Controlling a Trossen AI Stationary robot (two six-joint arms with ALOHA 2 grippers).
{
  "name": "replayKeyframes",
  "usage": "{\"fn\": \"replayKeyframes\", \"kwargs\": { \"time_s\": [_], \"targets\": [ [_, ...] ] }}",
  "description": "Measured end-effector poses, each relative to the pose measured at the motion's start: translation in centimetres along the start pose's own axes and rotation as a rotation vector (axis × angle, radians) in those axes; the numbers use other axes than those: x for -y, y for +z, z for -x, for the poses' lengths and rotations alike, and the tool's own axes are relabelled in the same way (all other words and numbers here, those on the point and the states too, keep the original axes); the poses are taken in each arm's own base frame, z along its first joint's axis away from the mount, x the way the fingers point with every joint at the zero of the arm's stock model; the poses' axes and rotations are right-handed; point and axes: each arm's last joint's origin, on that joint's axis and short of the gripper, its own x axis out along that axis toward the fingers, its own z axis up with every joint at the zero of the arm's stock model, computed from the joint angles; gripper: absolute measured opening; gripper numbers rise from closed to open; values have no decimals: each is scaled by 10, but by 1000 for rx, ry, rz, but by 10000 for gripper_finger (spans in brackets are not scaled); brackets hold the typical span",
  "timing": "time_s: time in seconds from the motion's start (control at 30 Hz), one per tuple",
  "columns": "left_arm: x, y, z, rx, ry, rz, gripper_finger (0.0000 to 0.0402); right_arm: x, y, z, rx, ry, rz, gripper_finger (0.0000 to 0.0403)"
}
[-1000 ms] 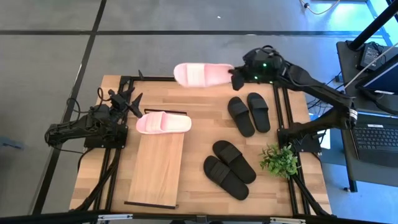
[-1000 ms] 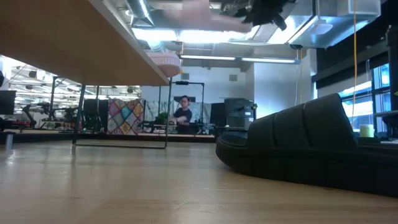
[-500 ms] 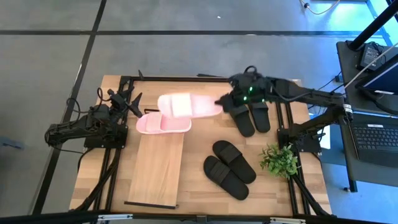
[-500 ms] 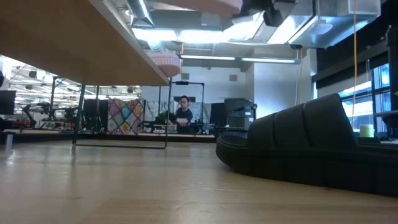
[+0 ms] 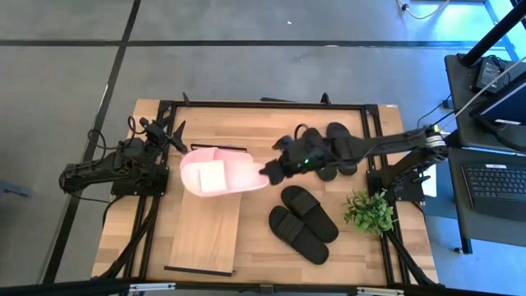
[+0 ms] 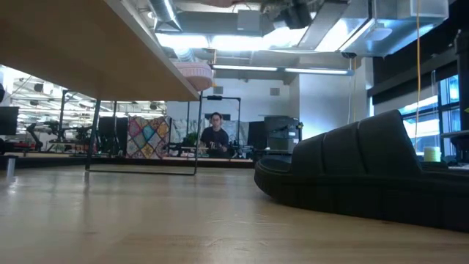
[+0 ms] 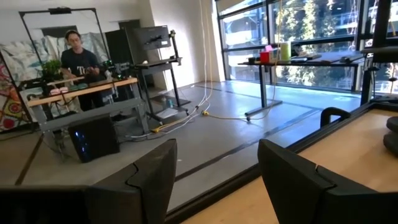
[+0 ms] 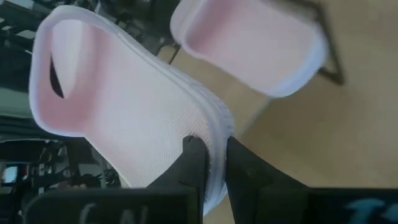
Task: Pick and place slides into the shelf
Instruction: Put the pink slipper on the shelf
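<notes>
My right gripper (image 5: 267, 173) is shut on a pale pink slide (image 5: 218, 174) and holds it over the far end of the shelf (image 5: 205, 230), a light-wood plank on a black frame. The held slide is roughly level. A second pink slide (image 8: 249, 43) lies flat on the shelf's far end, mostly hidden under the held one in the high view. One black pair (image 5: 304, 218) lies right of the shelf. My right arm partly covers another black pair (image 5: 337, 136). My left gripper (image 5: 168, 131) waits open at the table's left. My right gripper pinches the pink slide's heel-end rim (image 8: 214, 149) between its two fingers (image 8: 193, 165), one on each face of the sole. The fingers come from the table's right, slanting down, along the slide's length. The slide is lifted clear above the shelf, sole down, strap end away from the gripper.
A small green plant (image 5: 370, 211) stands at the table's right edge beside the right arm's base. Bare plank (image 5: 201, 247) stretches from the pink slides to the shelf's near end. A laptop (image 5: 501, 185) sits beyond the right edge. A person (image 6: 214, 136) sits far back in the room.
My right gripper has carried the pink slide from the table's far edge toward the left and near, and somewhat down, to above the shelf's far end. The wrist has rolled. The slide now covers the pink one on the shelf.
</notes>
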Motion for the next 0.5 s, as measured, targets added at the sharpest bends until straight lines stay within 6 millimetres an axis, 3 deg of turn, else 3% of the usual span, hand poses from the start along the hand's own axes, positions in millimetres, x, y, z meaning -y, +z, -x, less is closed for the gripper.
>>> {"fn": "replayKeyframes", "kwargs": {
  "time_s": [0.33,0.5],
  "targets": [
    [0,0,0,0,-2,1,217,2,-33,-46,-7,-36,-73,45],
    [0,0,0,0,-2,3,217,5,-44,-59,-9,-60,-109,45]
  ]
}}
